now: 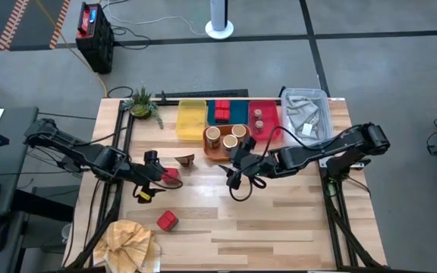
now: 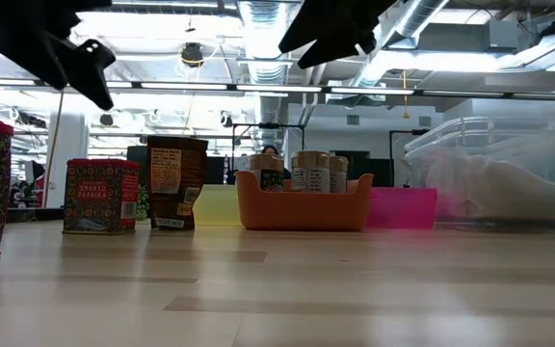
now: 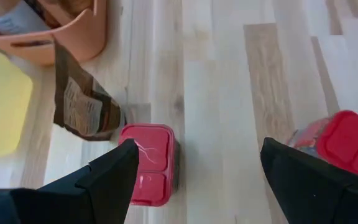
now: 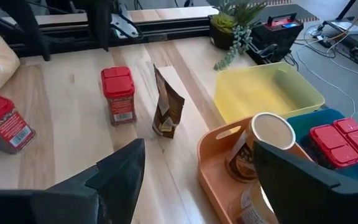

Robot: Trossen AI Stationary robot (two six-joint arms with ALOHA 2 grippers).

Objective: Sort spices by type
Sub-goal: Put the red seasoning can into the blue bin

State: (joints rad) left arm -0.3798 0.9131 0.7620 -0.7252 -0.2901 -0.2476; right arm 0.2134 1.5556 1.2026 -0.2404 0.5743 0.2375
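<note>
Treat the sort as partly complete. Four trays sit in a cluster at the far side of the table: the orange tray holds three tan round jars with pale tops, the blue tray holds red tins, the red tray holds two tiny shakers, and the yellow tray has nothing in it. Three items remain loose on the bare wood, all left of centre: one red tin standing upright directly beneath the left gripper, a second red tin standing nearer the front edge, and a dark brown pouch standing upright beside the yellow tray. Note that the loose tins are boxy, with flat red hinged lids and patterned red labels; the pouch is a slim paper bag with a pale printed label, and it is the only one of its kind, so the yellow tray is the likely place for it. Check the grippers before proceeding. The left gripper hovers above the first loose tin with its fingers spread wide and nothing between them. The right gripper hangs at the near side of the orange tray, fingers likewise apart and carrying nothing. A clear bin of cloth and a tan cloth are not part of the sort.
</note>
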